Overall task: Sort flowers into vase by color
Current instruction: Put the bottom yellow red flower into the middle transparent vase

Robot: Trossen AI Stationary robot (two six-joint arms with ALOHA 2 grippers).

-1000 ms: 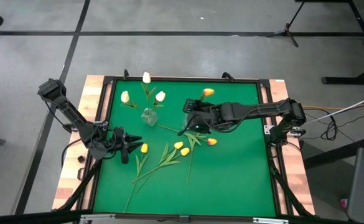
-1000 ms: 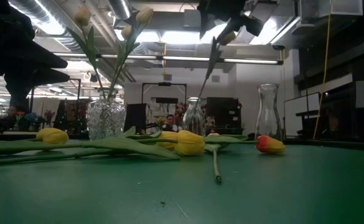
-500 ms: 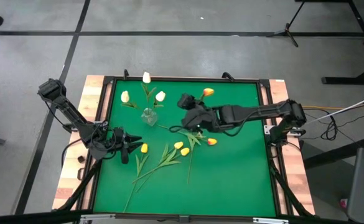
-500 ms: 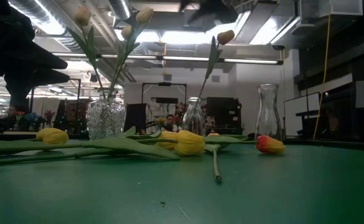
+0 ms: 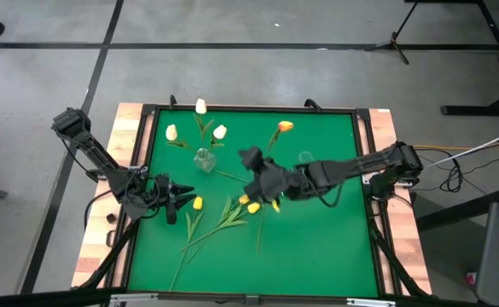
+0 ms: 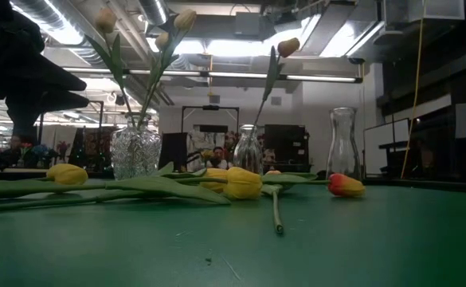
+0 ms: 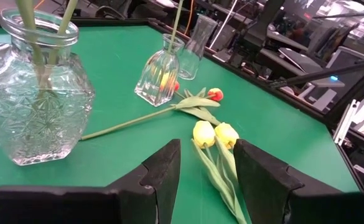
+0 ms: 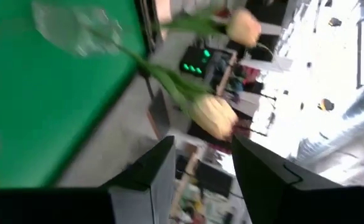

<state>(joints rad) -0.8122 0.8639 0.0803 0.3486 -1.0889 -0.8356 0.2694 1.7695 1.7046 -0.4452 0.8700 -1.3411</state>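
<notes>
Three white flowers [image 5: 201, 106] stand in a cut-glass vase [image 5: 204, 159]. An orange flower [image 6: 288, 46] stands upright with its stem in a small clear vase [image 7: 158, 74]. Yellow flowers [image 5: 249, 203] and one more [image 5: 198, 203] lie on the green mat, and an orange-red one [image 6: 344, 185] lies further right. My right gripper [image 5: 251, 160] hangs high above the table's middle, open and empty, its fingers [image 8: 147, 171] pointing toward the white flowers. My left gripper [image 7: 206, 180] stays low at the left edge, open and empty, facing the yellow heads [image 7: 214, 134].
An empty glass carafe [image 6: 342, 143] stands at the back right, beside the small vase. The green mat [image 5: 317, 247] has a raised dark frame and wooden borders. Long green stems and leaves [image 5: 223, 220] spread over the near left part.
My right gripper has drawn away from the orange flower in the small vase, rising out of the low view and moving toward the table's near-left while rolling. The orange flower stays upright in its vase.
</notes>
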